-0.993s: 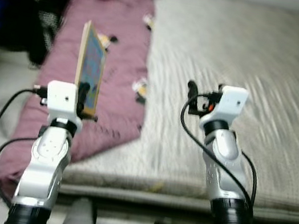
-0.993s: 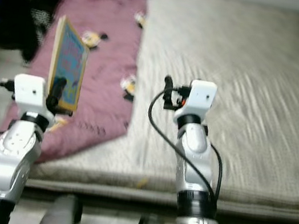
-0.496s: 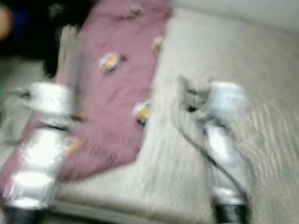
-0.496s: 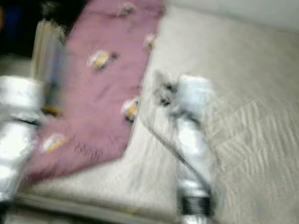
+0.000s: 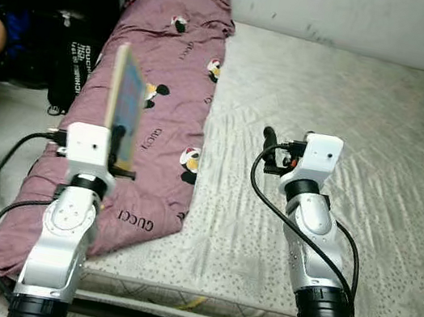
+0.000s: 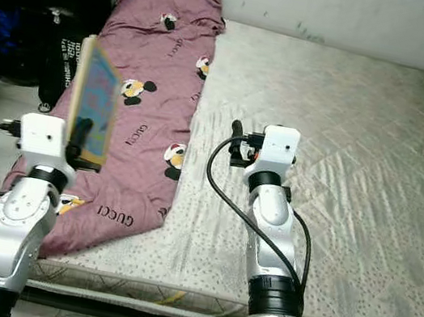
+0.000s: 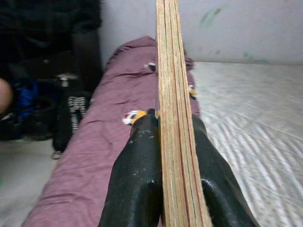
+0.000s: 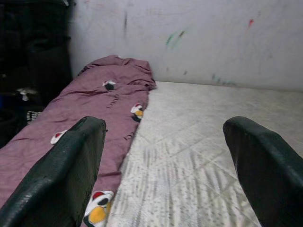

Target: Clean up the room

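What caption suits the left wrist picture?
Two black fingers clamp a thin wooden-edged book upright above a maroon cartoon-print blanket.

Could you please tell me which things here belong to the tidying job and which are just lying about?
Job in hand:
- thin wooden-edged board with a blue picture, clamped upright in the left gripper
- open right gripper

Lying about:
- mauve cartoon-print blanket
- grey mattress
- black bag

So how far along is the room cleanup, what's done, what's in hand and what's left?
Done: the thin book with the colourful cover is off any surface, clamped upright in the left gripper. In hand: that book, held above the purple cartoon-print blanket. Left: the book has no resting place yet, the blanket lies folded in a long strip along the grey mattress, and the right gripper is open and empty.
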Robot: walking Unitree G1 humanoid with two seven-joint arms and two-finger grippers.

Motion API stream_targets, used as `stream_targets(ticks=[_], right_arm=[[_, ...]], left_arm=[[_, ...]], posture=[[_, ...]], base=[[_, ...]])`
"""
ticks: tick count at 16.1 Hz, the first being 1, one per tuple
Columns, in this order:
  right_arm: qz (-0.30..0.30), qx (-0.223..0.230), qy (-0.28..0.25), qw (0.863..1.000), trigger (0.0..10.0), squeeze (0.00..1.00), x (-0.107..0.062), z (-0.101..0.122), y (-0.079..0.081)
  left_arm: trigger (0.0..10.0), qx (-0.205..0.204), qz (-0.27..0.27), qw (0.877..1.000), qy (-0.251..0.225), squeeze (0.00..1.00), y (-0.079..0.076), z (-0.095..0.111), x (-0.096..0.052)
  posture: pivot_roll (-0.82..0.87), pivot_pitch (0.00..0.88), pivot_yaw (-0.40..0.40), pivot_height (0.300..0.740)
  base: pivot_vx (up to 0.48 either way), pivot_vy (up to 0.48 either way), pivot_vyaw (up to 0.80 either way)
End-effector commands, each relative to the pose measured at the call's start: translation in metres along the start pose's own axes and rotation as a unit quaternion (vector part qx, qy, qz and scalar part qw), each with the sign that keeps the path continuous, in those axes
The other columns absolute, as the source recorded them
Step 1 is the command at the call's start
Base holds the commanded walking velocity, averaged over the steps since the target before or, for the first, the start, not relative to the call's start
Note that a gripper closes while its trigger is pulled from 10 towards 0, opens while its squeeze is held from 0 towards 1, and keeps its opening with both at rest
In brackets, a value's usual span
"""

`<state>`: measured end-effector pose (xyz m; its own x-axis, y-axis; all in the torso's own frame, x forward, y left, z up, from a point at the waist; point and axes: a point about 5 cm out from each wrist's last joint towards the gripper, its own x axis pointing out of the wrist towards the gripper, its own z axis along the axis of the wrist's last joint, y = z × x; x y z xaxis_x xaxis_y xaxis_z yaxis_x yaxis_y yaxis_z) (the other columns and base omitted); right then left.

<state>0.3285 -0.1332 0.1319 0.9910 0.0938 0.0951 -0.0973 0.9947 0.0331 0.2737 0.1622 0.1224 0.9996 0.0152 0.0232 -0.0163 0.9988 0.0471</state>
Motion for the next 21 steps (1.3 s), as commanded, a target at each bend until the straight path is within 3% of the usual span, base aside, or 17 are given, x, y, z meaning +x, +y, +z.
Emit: stream_targets(ticks=[1,5,21], right_arm=[[-0.012,-0.003,0.004,1.0,10.0,0.0,-0.0011,-0.0019,-0.0052],[-0.014,-0.003,-0.003,1.0,10.0,0.0,0.0056,0.0036,-0.0062],[-0.013,-0.012,-0.006,1.0,10.0,0.0,0.0072,0.0043,-0.0074]], left_arm=[[10.0,0.001,-0.009,1.0,-0.028,0.0,-0.0026,0.0123,0.0017],[10.0,0.0,-0.01,0.999,-0.03,0.0,-0.0026,0.0139,0.0045],[10.0,-0.011,0.001,0.999,-0.033,0.0,-0.0006,0.015,0.0078]], posture=[[0.01,0.0,-0.029,0.74],[0.0,0.0,-0.022,0.74],[-0.01,0.0,-0.026,0.74]], base=[[0.0,0.0,0.0],[0.0,-0.133,-0.4],[0.0,-0.353,0.0]])
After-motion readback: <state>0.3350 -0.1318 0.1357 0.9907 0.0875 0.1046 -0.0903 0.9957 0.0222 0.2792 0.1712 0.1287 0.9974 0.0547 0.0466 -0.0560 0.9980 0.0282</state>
